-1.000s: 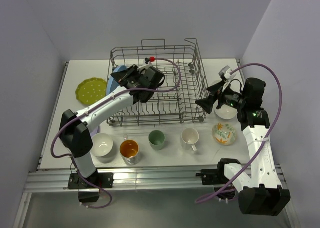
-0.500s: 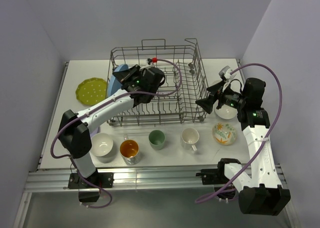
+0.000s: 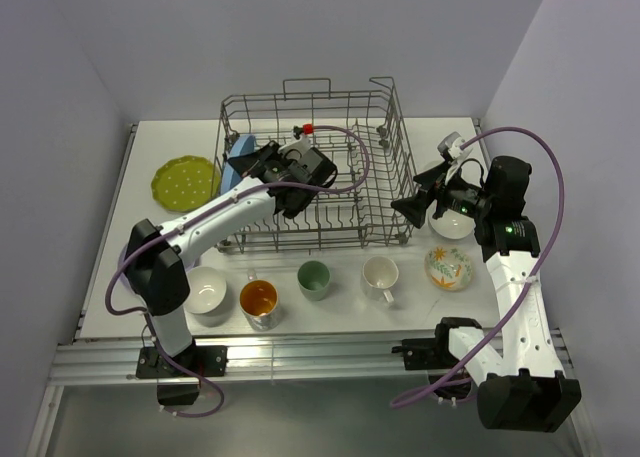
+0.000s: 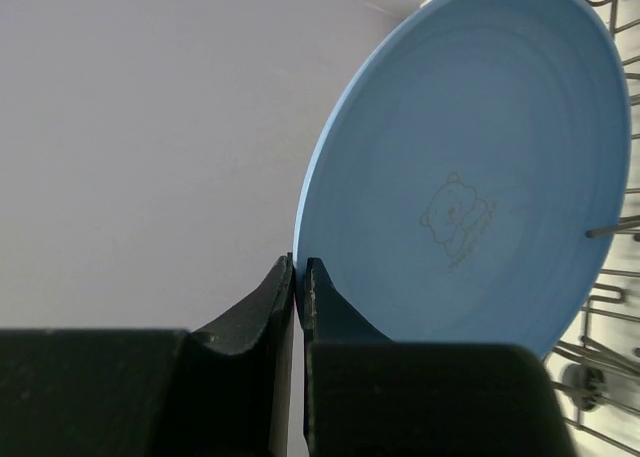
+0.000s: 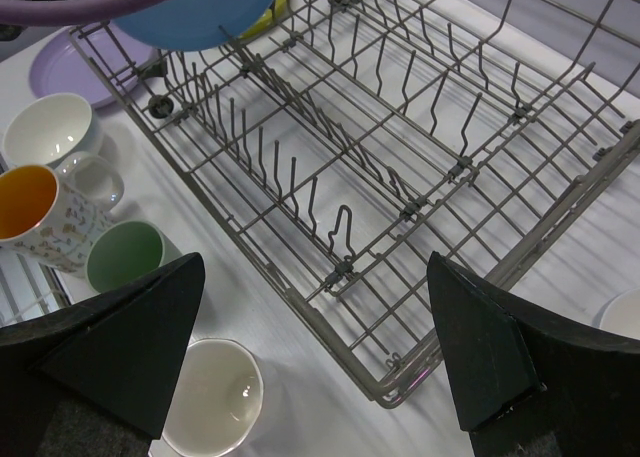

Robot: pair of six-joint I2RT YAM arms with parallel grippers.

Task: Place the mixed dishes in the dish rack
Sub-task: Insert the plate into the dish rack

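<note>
Nearest the arms' bases, a row of smooth glazed crockery was laid along the front of the white table [image 3: 170,142]: a white bowl [image 3: 205,290], an orange-lined cup [image 3: 259,301], a pale green cup [image 3: 314,279], a white mug [image 3: 380,276] and a flowered bowl [image 3: 448,267]. A lavender plate [image 5: 68,62] was seen flat beside the white bowl. Further back on the right, the right gripper [image 3: 408,209] was held with jaws spread wide and empty, just beside the right end of the dish rack [image 3: 300,239], a second white bowl [image 3: 455,225] close under its wrist. The rack, a grey wire basket with rows of thin upright tines [image 5: 290,177], was set across the middle of the table. At its left end the blue plate [image 4: 470,167] was pinched by its rim between the closed jaws of the left gripper [image 4: 298,269]. The plate, smooth with a faint bear printed on it, was held on edge, its disc reaching away from the jaws towards the wires; whether it rested on them could not be told. It was judged that the slot lay below the plate, so its face would need keeping in line with the tine rows while lowered by the left arm, the nearer one. A yellow-green dotted plate [image 3: 183,182] was seen flat at the far left.
</note>
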